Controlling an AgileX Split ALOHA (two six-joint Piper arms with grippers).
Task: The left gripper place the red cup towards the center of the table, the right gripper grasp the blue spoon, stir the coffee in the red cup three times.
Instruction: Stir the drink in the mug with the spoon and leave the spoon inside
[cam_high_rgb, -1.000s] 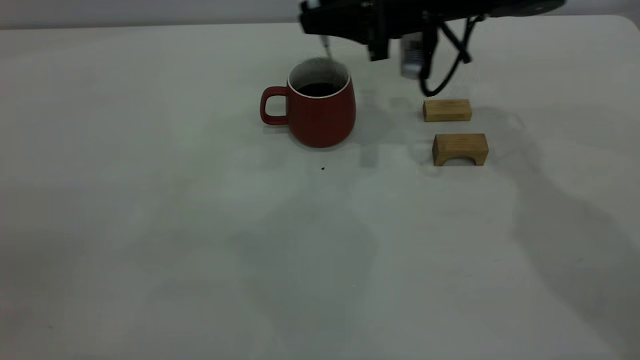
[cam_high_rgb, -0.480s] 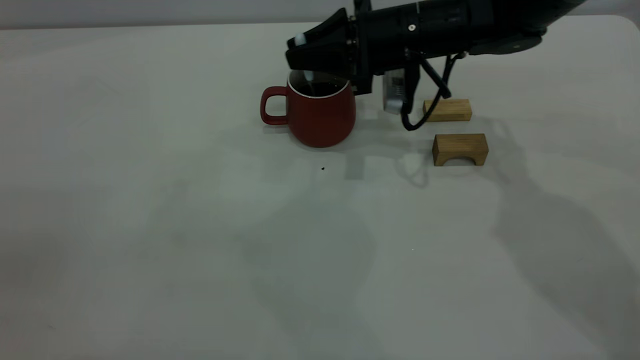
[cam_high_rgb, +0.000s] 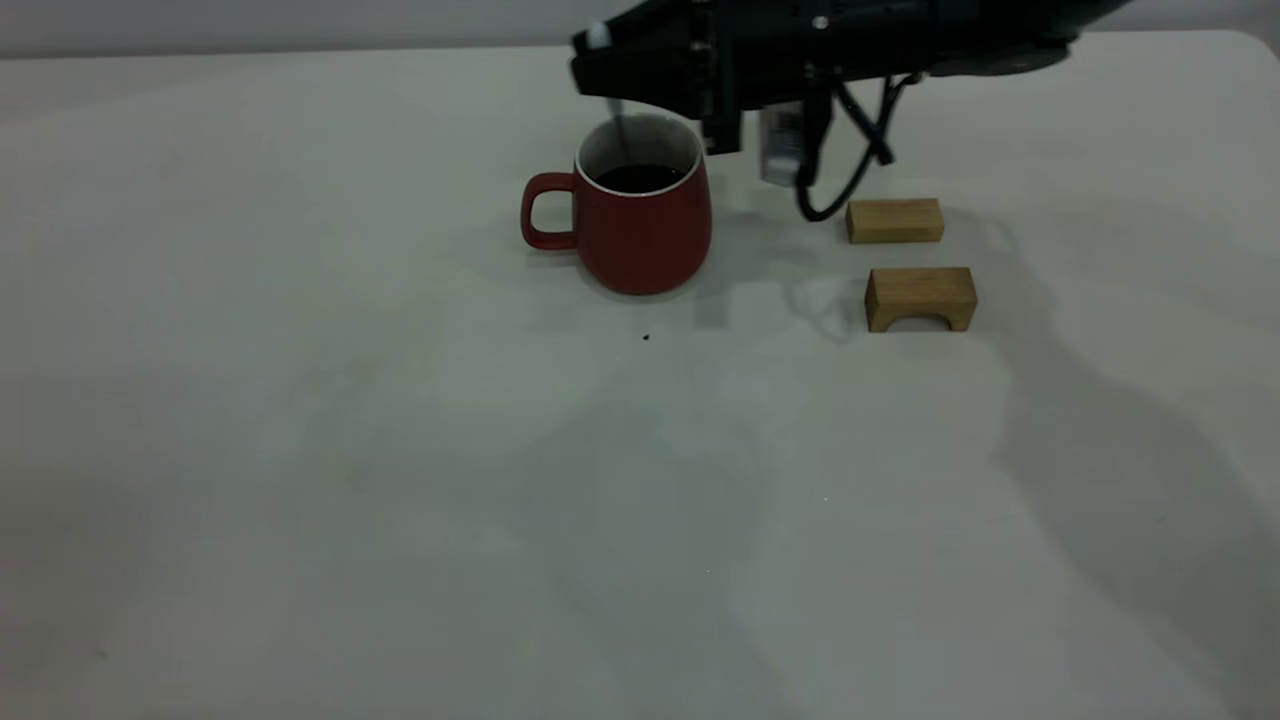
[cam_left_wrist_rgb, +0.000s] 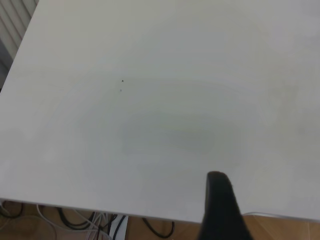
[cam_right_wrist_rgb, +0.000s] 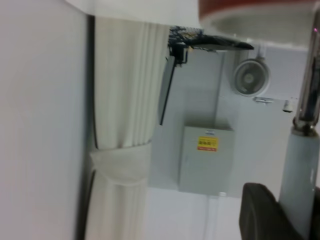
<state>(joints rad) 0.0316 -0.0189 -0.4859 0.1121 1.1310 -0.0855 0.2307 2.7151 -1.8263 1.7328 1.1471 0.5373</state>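
The red cup (cam_high_rgb: 640, 235) stands upright near the center of the table (cam_high_rgb: 640, 400), just behind a tiny dark speck (cam_high_rgb: 646, 337), handle to the left. Dark coffee (cam_high_rgb: 640, 178) fills it partway. My right gripper (cam_high_rgb: 603, 68) hovers just above the cup's rim, shut on the blue spoon (cam_high_rgb: 621, 125), whose metal neck dips inside the cup at its left side. In the right wrist view the pale blue handle (cam_right_wrist_rgb: 299, 175) sits between dark fingers (cam_right_wrist_rgb: 259, 212), with the cup (cam_right_wrist_rgb: 255, 9) beyond. The left wrist view shows one dark finger (cam_left_wrist_rgb: 220, 210) of the left gripper over the table's edge, far from the cup.
Two wooden blocks lie right of the cup: a flat one (cam_high_rgb: 894, 220) and an arched one (cam_high_rgb: 920, 298). The right arm's cable loop (cam_high_rgb: 840, 185) hangs between cup and blocks. Wide bare tabletop (cam_high_rgb: 300, 450) stretches to the front and left.
The right gripper dropped low over the cup, pushing the spoon into the coffee, then rose a little. The spoon's neck has shifted from the cup's right side to its left.
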